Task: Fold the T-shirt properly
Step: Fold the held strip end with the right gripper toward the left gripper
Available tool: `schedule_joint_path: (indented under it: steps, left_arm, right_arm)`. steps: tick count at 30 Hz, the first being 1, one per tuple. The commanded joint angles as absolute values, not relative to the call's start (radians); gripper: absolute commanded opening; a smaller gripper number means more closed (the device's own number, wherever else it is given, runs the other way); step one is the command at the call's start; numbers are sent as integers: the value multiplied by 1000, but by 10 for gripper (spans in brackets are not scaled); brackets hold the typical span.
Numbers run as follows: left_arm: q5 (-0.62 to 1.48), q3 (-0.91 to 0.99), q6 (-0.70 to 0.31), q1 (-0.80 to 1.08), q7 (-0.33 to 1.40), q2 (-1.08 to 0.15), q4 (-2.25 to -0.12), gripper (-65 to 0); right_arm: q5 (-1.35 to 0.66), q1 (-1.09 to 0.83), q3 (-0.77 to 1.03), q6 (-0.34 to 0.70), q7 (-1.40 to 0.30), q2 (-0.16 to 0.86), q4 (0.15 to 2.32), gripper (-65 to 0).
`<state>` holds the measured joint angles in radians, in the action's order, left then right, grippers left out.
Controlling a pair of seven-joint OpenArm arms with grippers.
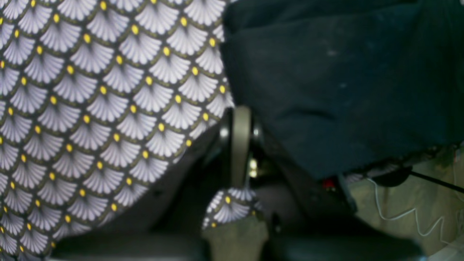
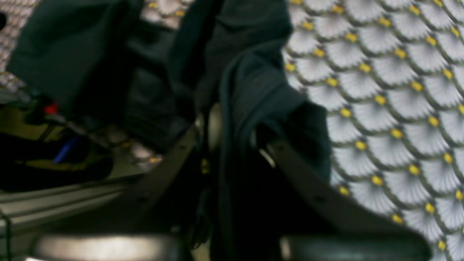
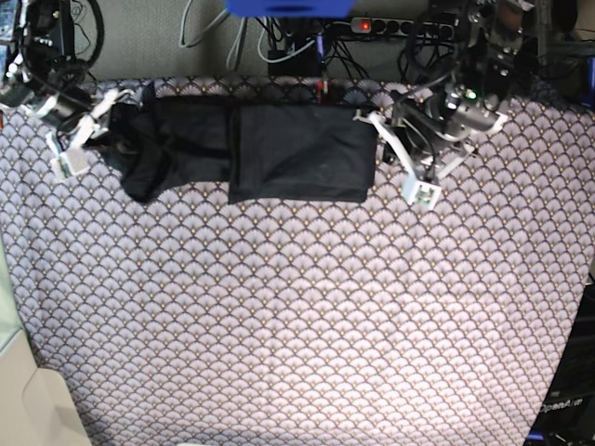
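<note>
The black T-shirt lies stretched along the far edge of the table. Its right half is folded into a flat rectangle and its left end is bunched. My right gripper is at that left end. In the right wrist view the right gripper is shut on a fold of the T-shirt. My left gripper sits just off the rectangle's right edge. In the left wrist view the left gripper is shut, the T-shirt lies beside its tip, and no cloth shows between the fingers.
A scallop-patterned tablecloth covers the table. Behind the far edge run a power strip and loose cables. A pale surface sits at the near left corner.
</note>
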<state>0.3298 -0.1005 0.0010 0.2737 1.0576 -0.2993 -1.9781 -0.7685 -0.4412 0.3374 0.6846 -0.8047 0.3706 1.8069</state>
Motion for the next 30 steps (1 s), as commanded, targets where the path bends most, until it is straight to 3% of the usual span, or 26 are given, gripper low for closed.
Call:
schedule_joint_path:
  steps: [1,14,30]
  left_arm:
    - [332,-97,4,271,1043,-305,-1992,-650]
    - [332,-97,1,285,1035,-303,-1992,-650]
    - [332,-97,-1,275,1035,-300,-1992,-650]
  right_arm:
    - [-791,-438,326,698,-800,375,1831,-623]
    - [-789,-357,107,698,-805,358,1850,-623]
    - [-789,-219,91,698,-972,306,1923,-623]
